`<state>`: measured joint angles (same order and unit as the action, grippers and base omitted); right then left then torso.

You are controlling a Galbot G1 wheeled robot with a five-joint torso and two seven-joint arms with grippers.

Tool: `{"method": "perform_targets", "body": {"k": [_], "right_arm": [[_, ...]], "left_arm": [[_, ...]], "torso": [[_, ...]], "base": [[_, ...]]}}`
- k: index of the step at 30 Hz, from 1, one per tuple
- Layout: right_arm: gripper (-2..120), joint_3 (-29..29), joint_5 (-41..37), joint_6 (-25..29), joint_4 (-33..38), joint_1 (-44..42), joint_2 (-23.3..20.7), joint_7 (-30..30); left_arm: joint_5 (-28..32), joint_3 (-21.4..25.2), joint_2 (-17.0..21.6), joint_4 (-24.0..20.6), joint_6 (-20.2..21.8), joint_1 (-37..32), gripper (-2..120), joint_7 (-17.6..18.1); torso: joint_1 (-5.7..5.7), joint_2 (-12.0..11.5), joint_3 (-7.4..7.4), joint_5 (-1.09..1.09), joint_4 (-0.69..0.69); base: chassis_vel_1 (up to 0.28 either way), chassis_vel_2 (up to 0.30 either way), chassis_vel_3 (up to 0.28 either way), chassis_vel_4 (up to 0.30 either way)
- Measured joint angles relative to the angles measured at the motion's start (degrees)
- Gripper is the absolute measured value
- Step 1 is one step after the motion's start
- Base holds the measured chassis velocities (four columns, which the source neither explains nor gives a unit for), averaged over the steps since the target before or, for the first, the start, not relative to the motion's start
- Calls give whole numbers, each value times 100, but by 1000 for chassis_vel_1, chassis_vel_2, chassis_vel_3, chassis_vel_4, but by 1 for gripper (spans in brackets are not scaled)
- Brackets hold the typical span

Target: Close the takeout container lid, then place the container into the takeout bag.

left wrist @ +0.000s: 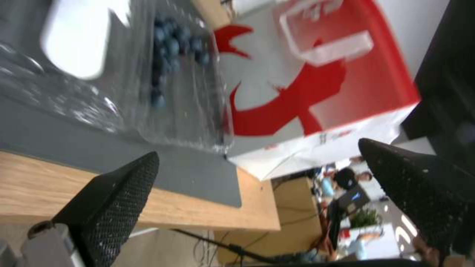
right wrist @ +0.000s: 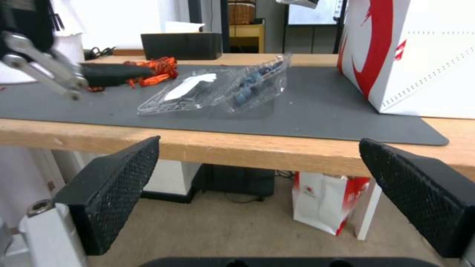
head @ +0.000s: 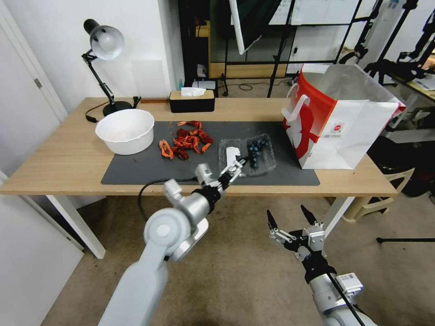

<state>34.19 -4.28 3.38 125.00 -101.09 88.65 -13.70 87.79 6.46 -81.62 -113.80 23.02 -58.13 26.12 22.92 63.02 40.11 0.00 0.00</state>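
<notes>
My left gripper (head: 234, 166) hangs over the near edge of the dark grey mat (head: 136, 170), its two black fingers spread apart and holding nothing. Just beyond its tips lies the small clear plastic clamshell takeout container (head: 259, 153), dark blueberries showing through it. It lies opened out flat on the mat, the berry half on the bag's side and the clear lid (head: 232, 154) with its long white label beside it on the side of the red crayfish pile (head: 186, 141). The opened box's long axis runs across the table, left to right. From the right wrist view the lid half (right wrist: 183, 94) looks tilted, its outer edge low on the mat.

The relation that matters is this: the lid lies off to the upper left of my left fingers in the left wrist view, clear of them, while my right gripper (head: 292, 216) hangs open below the table's front edge, well apart from the box. So the left arm is the nearer one for folding the lid over toward the berries, I judge.

The large red-and-white paper takeout bag (head: 344, 131) stands upright, mouth open, just beyond the berry half at the mat's right end.
</notes>
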Motion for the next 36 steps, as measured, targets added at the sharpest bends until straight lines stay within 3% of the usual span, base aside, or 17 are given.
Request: {"method": "perform_targets", "body": {"k": [7, 19, 36], "right_arm": [[100, 30, 13, 8, -38, -15, 22, 1], [100, 53, 21, 39, -66, -27, 59, 3], [100, 52, 3, 42, -60, -33, 35, 8]], "left_arm": [[-90, -316, -141, 403, -87, 347, 100, 56], [-244, -437, -395, 952, -233, 564, 100, 381], [-336, -456, -538, 1116, -470, 637, 100, 553]], "torso": [[0, 0, 0, 0, 0], [0, 0, -1, 0, 0], [0, 0, -1, -1, 0]], "base": [[0, 0, 0, 0], [0, 0, 0, 0], [0, 0, 0, 0]]}}
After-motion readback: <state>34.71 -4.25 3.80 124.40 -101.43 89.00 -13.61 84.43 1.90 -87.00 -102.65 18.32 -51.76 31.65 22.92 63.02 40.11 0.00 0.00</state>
